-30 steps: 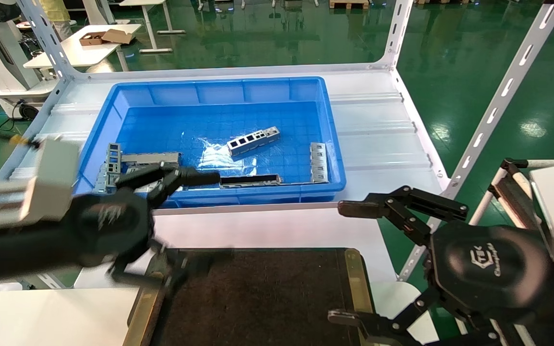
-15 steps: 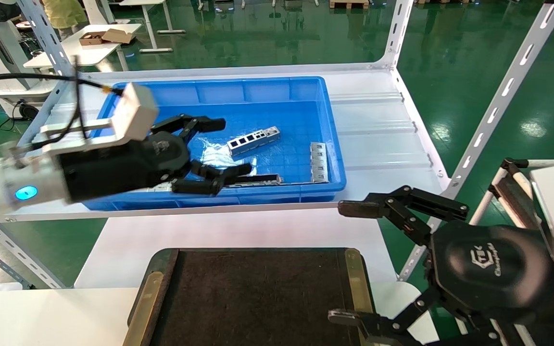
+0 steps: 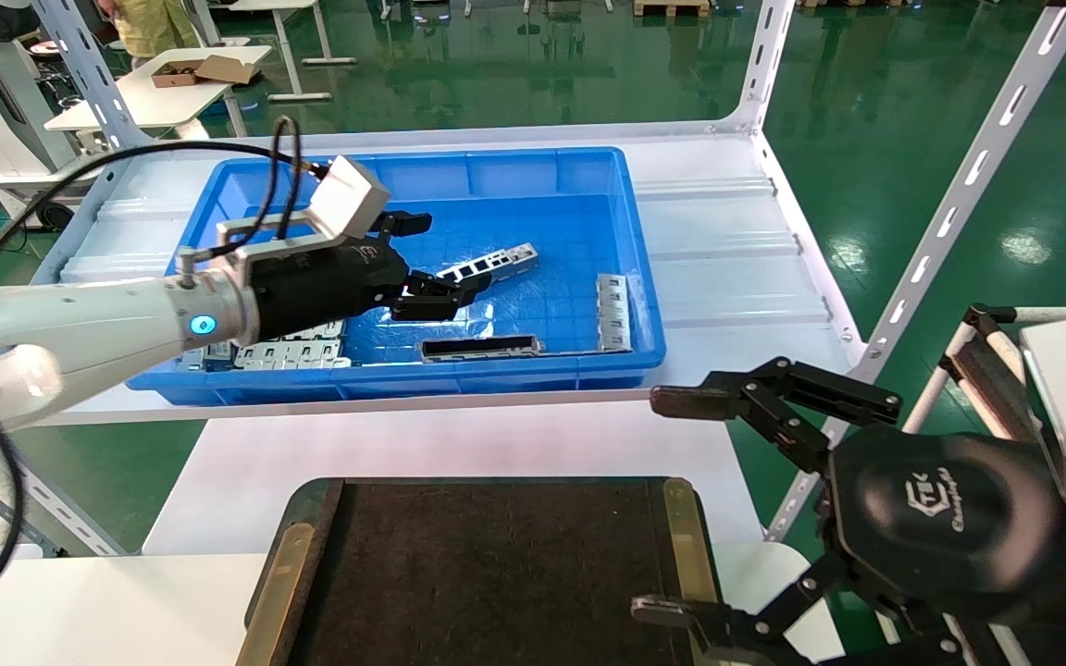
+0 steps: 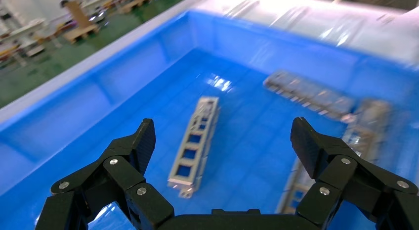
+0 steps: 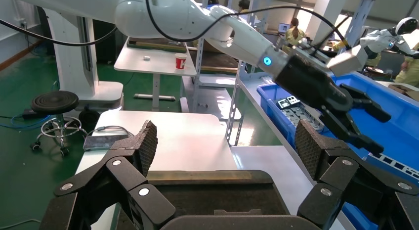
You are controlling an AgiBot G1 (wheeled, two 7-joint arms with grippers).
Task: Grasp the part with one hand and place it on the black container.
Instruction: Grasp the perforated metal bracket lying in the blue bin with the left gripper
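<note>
The part [image 3: 489, 268], a slim silver bar with square windows, lies in the middle of the blue bin; it also shows in the left wrist view [image 4: 195, 138]. My left gripper [image 3: 440, 259] is open and empty, hovering in the bin just left of the part's near end. In the left wrist view [image 4: 222, 133] the part lies ahead of the jaws, toward one finger. The black container [image 3: 496, 573] lies on the near table and shows in the right wrist view [image 5: 207, 200]. My right gripper [image 3: 658, 504] is open and empty, parked at the container's right edge [image 5: 225, 141].
The blue bin [image 3: 646, 305] stands on a white shelf. It also holds a long black bar [image 3: 480, 347] near the front wall, and grey tabbed plates at the right [image 3: 613, 313] and front left [image 3: 292, 351]. A slanted white shelf upright [image 3: 949, 213] stands at the right.
My left arm has swung from the black container's left corner forward and down into the blue bin, ending beside the part. The right arm has not moved.
</note>
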